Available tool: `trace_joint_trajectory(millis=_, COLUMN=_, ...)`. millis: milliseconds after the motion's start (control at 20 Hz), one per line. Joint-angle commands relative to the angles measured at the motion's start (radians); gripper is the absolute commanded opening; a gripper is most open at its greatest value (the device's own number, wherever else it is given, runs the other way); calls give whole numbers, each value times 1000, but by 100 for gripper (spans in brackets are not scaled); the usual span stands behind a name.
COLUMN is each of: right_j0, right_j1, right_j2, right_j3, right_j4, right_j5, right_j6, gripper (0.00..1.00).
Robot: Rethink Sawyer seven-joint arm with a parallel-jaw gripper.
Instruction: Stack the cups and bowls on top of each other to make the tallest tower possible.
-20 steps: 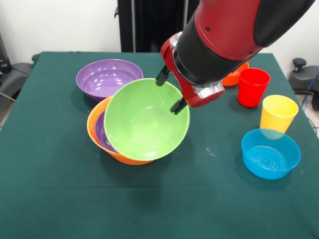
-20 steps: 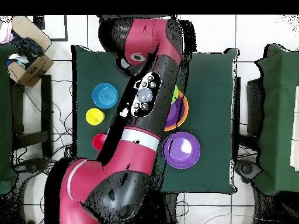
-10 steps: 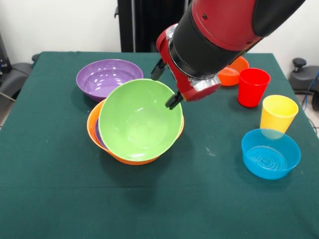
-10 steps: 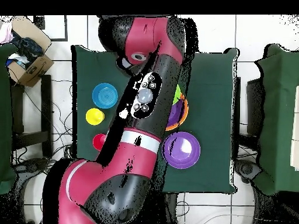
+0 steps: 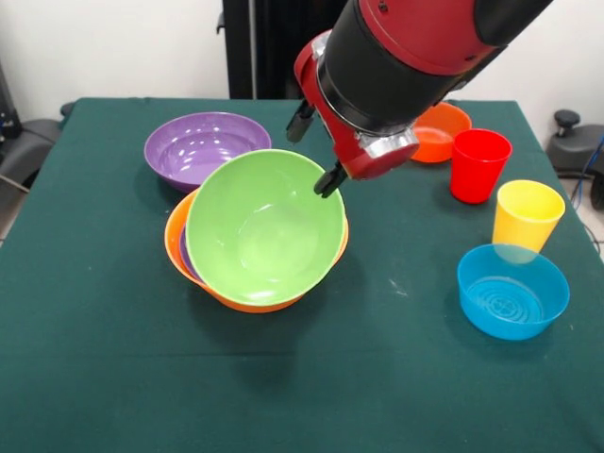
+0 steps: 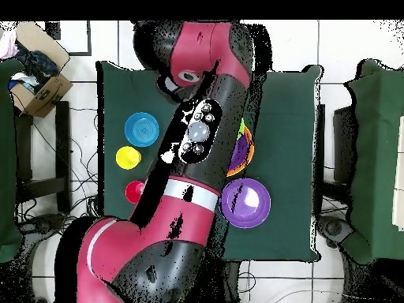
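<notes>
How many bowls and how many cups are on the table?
Bowls: 6, namely green, big orange, purple nested between them, loose purple, small orange, blue
Cups: 2, namely red, yellow
Total: 8

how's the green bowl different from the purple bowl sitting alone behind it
The green bowl sits nested in the orange bowl, tilted toward the camera; the lone purple bowl stands level on the table. The green one has the gripper at its rim; the purple one has the stacked bowls right next to it. Both are round, glossy and empty.
</notes>
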Motion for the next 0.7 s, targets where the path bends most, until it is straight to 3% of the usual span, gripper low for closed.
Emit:
trace_joint_trajectory(millis=50, right_j0=2, right_j1=24, right_j2=193, right_j3=142, right_j4=-15, right_j5=-176, right_j6=-68, gripper=100)
trace_joint_trajectory(millis=700, right_j0=7, right_j1=3, right_j2=233, right_j3=156, right_j4=-18, right_j5=-223, right_j6=-29, gripper=100)
